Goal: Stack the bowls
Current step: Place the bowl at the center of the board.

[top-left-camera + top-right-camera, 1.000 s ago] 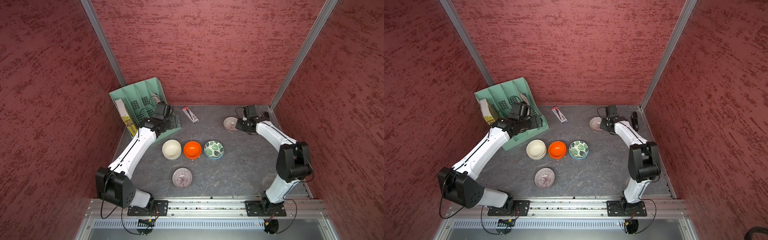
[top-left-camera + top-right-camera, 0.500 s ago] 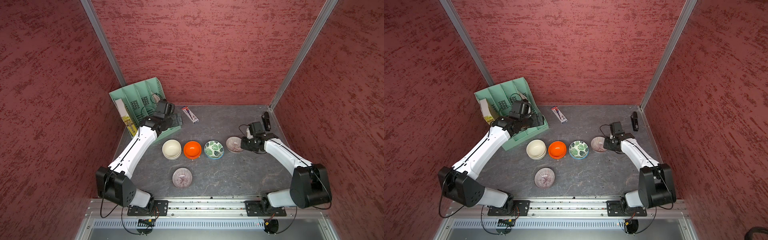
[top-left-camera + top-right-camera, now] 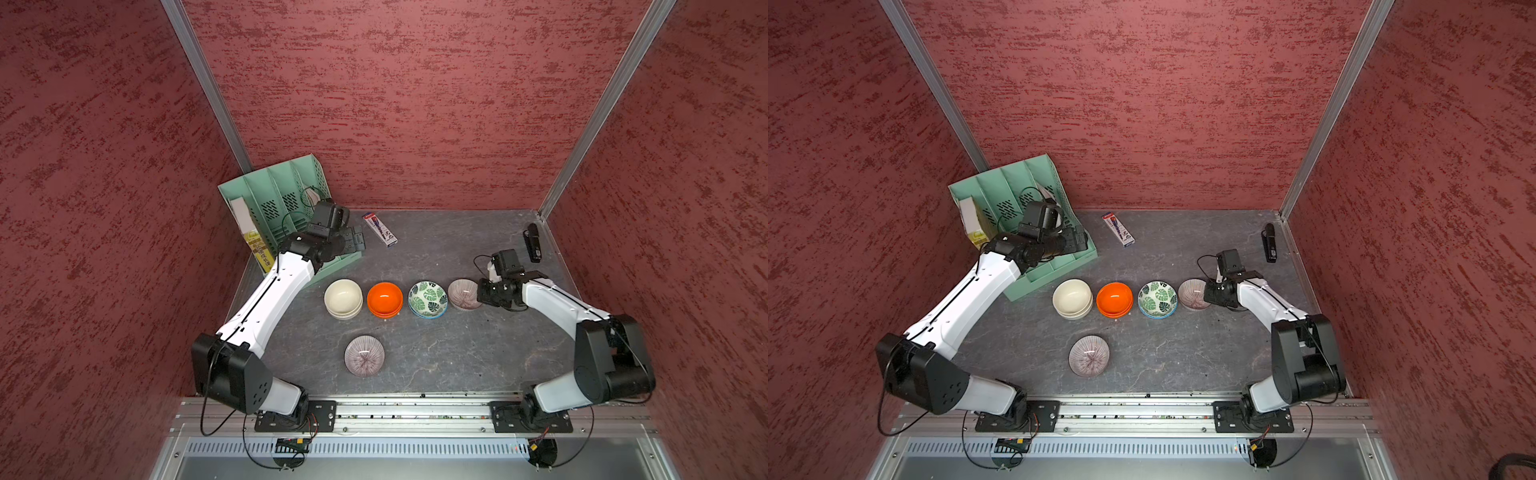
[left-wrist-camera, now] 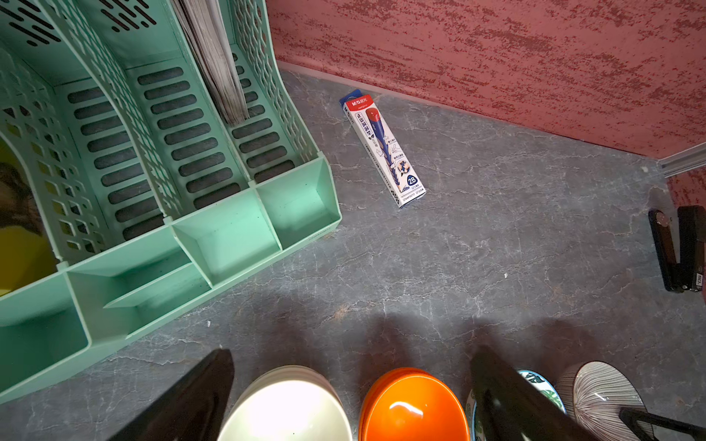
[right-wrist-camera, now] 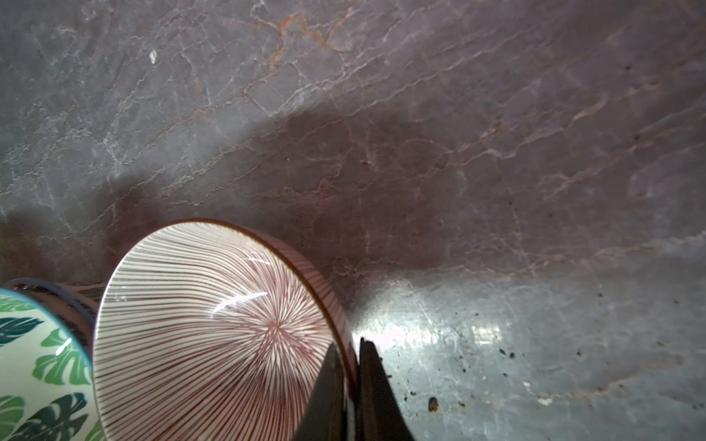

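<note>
Right wrist view has the pale round bowl with purplish radial lines [image 5: 214, 336] close up. The right pincer [image 5: 347, 345] is closed on the bowl's rim, with one dark finger inside the bowl and one outside. The bowl sits tilted, and whether its foot touches the grey stone-look tabletop [image 5: 420, 114] I cannot tell. Just past it from that pincer is the white bowl with green leaves [image 5: 34, 362], with a second rim showing beneath. The two are very close, but I cannot tell whether they touch. In both top views the row runs on away from the right pincer: the glossy orange bowls [image 3: 385, 299], two nested, then the plain cream bowls [image 3: 343, 298], also two nested. A second purplish-lined bowl [image 3: 364, 356] lies alone, nearer the base rail than the row and well apart from both pincers. The left pincer [image 4: 351, 351] hangs with its jaws spread wide above the tabletop, and the cream and orange stacks show between its fingers in the left wrist view. Just beside it stands the mint-green plastic file rack [image 4: 191, 214]. Ahead of it lies a red, white and blue pencil box [image 4: 382, 147]. A black stapler [image 3: 532, 243] lies behind the right pincer, near the back corner.
</note>
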`<state>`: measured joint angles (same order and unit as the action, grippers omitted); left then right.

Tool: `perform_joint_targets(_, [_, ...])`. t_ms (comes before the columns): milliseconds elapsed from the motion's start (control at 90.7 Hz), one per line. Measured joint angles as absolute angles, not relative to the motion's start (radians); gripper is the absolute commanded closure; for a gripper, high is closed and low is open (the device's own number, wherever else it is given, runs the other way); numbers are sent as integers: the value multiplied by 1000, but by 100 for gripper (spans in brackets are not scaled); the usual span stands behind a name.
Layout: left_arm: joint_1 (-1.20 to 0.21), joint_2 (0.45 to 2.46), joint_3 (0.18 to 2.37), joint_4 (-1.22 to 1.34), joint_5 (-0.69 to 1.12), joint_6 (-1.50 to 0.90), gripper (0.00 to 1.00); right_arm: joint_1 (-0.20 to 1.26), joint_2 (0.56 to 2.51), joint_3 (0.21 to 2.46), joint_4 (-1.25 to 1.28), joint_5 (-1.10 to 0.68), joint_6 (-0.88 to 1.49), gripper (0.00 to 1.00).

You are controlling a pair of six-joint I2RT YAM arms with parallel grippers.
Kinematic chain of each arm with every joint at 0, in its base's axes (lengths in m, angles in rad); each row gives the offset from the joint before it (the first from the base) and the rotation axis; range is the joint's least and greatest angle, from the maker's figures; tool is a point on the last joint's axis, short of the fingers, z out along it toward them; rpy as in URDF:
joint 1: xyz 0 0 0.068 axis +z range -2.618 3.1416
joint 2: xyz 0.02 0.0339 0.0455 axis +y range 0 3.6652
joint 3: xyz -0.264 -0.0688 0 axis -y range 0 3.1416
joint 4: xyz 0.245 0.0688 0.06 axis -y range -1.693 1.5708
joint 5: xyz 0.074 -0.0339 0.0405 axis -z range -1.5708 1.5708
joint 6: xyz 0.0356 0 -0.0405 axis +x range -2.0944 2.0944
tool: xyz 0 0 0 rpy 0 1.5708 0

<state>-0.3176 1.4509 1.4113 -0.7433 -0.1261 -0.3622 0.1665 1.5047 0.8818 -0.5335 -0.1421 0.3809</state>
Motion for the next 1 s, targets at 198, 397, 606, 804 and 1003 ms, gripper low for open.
perform_joint_targets(198, [-318, 1451, 1411, -744, -135, -362, 0, 167, 1507, 870, -519, -142, 380, 100])
perform_joint_targets(397, [-318, 1451, 1411, -744, -136, -362, 0, 167, 1478, 831, -493, -141, 381, 100])
perform_joint_targets(606, [-323, 1451, 1411, -745, -138, -362, 0, 167, 1425, 785, -495, -131, 385, 100])
perform_joint_targets(804, [-328, 1451, 1411, -747, -140, -362, 0, 166, 1423, 783, -495, -129, 389, 89])
perform_joint_targets(1003, [-328, 1450, 1411, -748, -143, -362, 0, 167, 1433, 783, -488, -123, 401, 74])
